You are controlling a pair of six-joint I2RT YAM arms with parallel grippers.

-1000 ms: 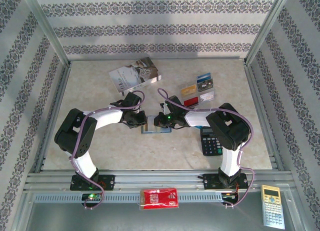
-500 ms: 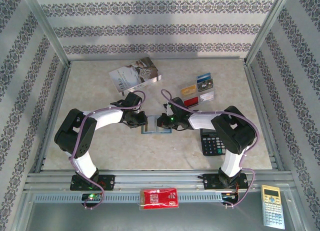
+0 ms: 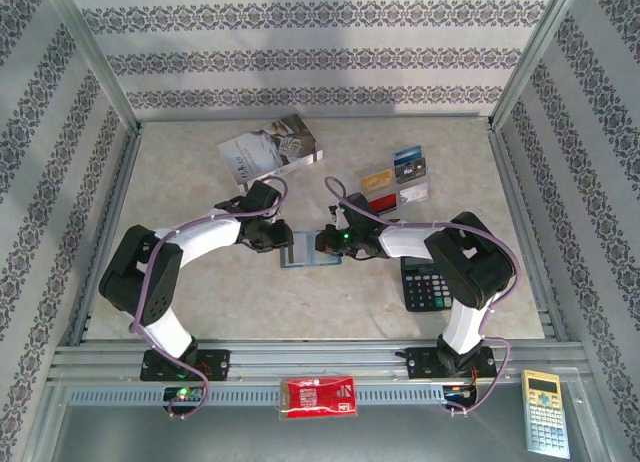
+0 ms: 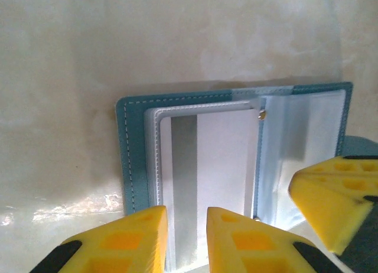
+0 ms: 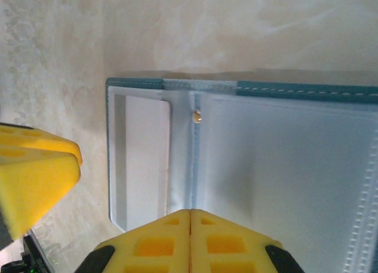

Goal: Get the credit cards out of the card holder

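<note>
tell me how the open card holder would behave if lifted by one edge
Probably floppy: the card holder is a soft stitched cover with thin clear sleeves, so it may sag or fold shut. Lying flat on the smooth table, it would likely slide, not tip. The glossy sleeves look slippery.

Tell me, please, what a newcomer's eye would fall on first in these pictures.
The open card holder lies mid-table with a white card in one pocket. The left gripper and the right gripper are at either side of it. Behind it, to the right, several cards lie spread on the table.
</note>
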